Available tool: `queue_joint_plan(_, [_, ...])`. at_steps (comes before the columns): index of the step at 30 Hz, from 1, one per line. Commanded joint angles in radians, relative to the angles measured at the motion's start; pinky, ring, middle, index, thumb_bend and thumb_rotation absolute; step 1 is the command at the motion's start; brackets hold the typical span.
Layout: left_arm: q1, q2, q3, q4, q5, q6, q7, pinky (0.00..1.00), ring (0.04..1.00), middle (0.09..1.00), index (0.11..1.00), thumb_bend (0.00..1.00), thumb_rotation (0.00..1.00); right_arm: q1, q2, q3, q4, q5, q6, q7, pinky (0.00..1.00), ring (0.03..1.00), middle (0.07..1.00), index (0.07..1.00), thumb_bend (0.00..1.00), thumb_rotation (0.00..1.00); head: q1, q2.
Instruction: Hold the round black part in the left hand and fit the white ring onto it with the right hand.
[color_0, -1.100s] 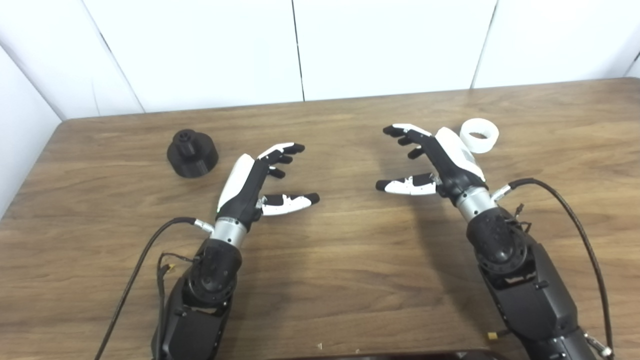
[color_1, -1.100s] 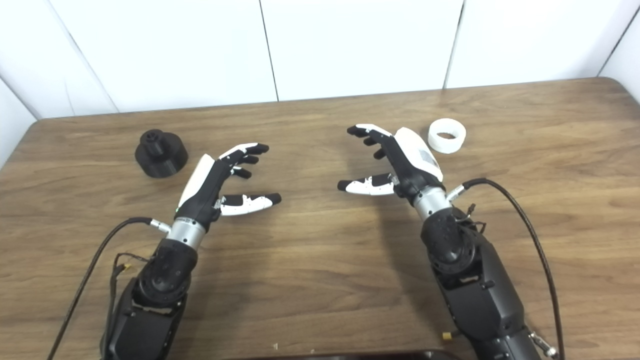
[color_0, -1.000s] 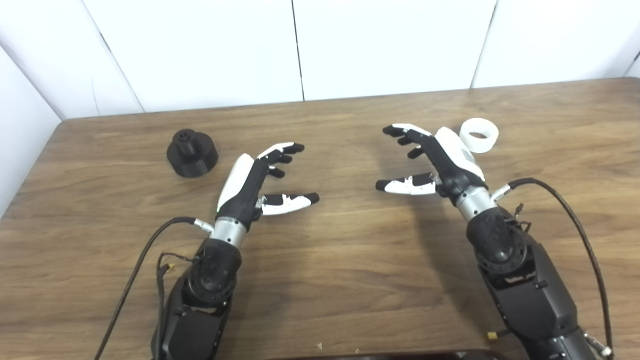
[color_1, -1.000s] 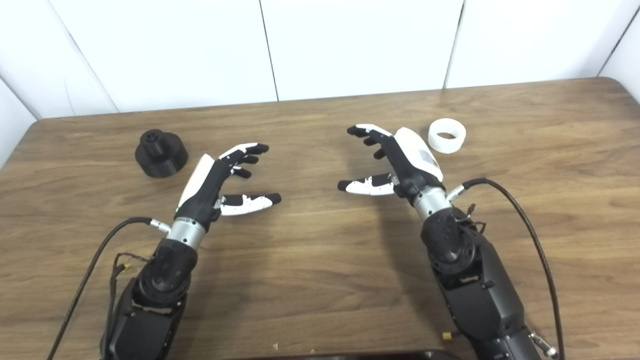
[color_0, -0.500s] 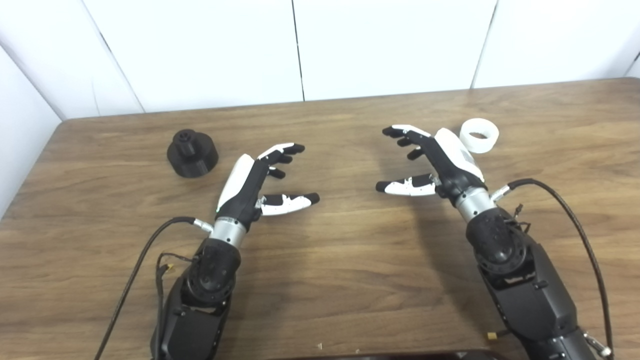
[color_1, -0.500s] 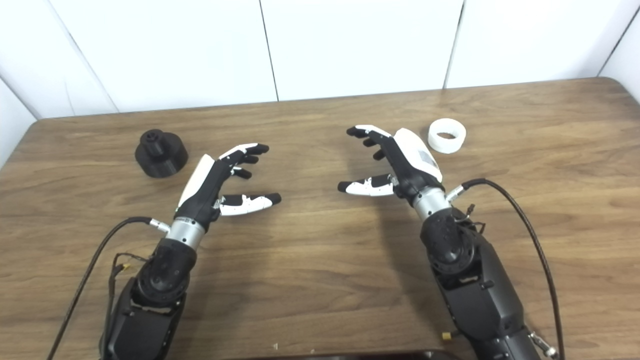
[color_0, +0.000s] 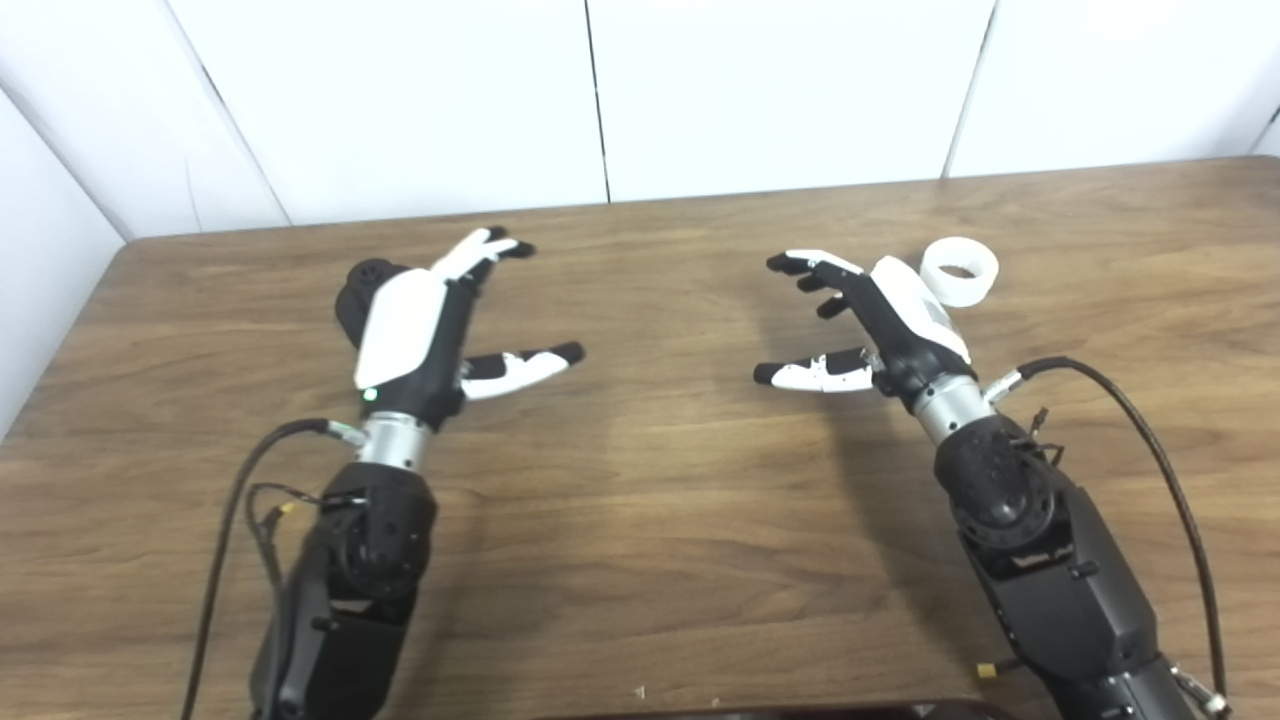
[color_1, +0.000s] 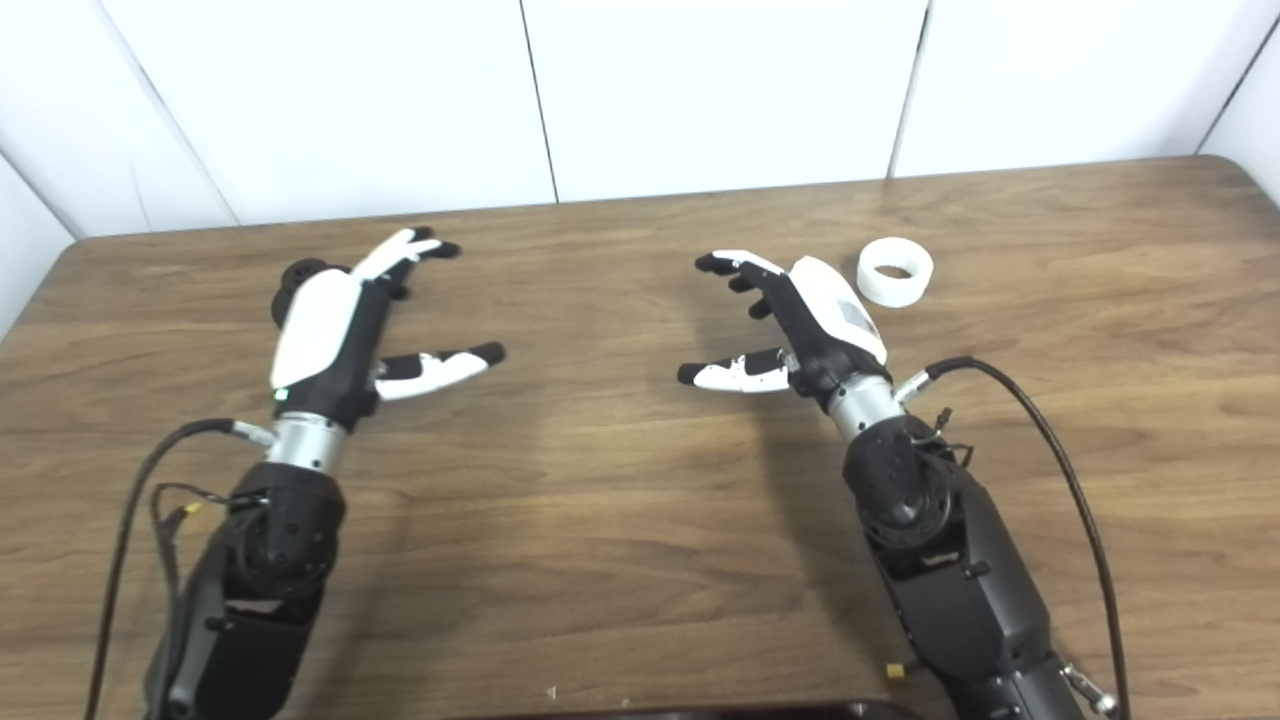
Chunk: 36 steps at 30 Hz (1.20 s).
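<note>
Nearest the viewer, two black robot forearms rise from the bottom edge over a brown wood-grain table (color_0: 660, 520), each trailing a dark cable.

The right hand (color_0: 880, 320), black with a white back, hovers above the table right of centre. Its fingers are spread and gently curled, thumb stretched out toward the middle, holding nothing. It sits where it did half a second ago (no shift worth noting).

The left hand (color_0: 425, 325), the same black-and-white make, is what has changed. Half a second ago it hung near the table's centre, pointing up and to the right. It has since swung left and farther out, and its white back is turned more toward the viewer. Its fingers are apart and extended, thumb pointing right, gripping nothing.

Just behind that left hand sits the round black plastic part (color_0: 358, 288), resting on the table where it was before. The hand covers most of it; only its left edge and top knob show past the hand's white back. Whether the hand touches it cannot be told.

Farther back on the right, the white plastic ring (color_0: 959, 270) lies flat on the table, just beyond the right hand and clear of its fingers, unmoved.

Behind the table stands a plain white panelled wall (color_0: 780, 90).
</note>
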Motion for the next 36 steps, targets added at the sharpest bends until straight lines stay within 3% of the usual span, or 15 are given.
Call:
queue_joint_plan(1, [-0.039,0.048,0.027,-0.052,0.059,0.019,0.024,0.85,0.98,0.989,0.808,0.92,0.5,-0.048,-0.004,-0.004,-0.01,-0.01,-0.034,-0.026,0.68,0.803,0.836,0.808,0.74,0.24,0.003,-0.001])
queue_joint_plan(6, [-0.047,0.1,0.074,-0.021,0.063,0.048,0.021,0.91,1.0,1.0,0.818,0.93,0.47,-0.053,-0.006,-0.006,-0.007,-0.001,-0.039,-0.024,0.68,0.806,0.837,0.809,0.74,0.24,0.01,-0.002])
queue_joint_plan(12, [-0.05,0.112,0.103,0.043,0.076,0.086,0.063,0.98,1.0,1.0,0.85,0.95,0.46,-0.055,-0.01,-0.005,-0.002,-0.002,-0.045,-0.026,0.68,0.801,0.837,0.807,0.74,0.24,0.015,-0.002])
queue_joint_plan(19, [-0.079,0.13,0.118,0.172,0.102,0.123,0.149,0.96,1.0,1.0,0.885,0.96,0.43,-0.047,-0.014,-0.008,-0.004,0.009,-0.064,-0.031,0.68,0.803,0.836,0.805,0.74,0.22,0.021,-0.002])
queue_joint_plan(36, [-0.157,0.176,0.11,0.431,0.035,0.15,0.202,0.98,1.0,1.0,0.906,1.0,0.44,-0.039,-0.018,-0.016,0.004,0.014,-0.088,-0.037,0.67,0.799,0.835,0.802,0.74,0.21,0.018,0.0])
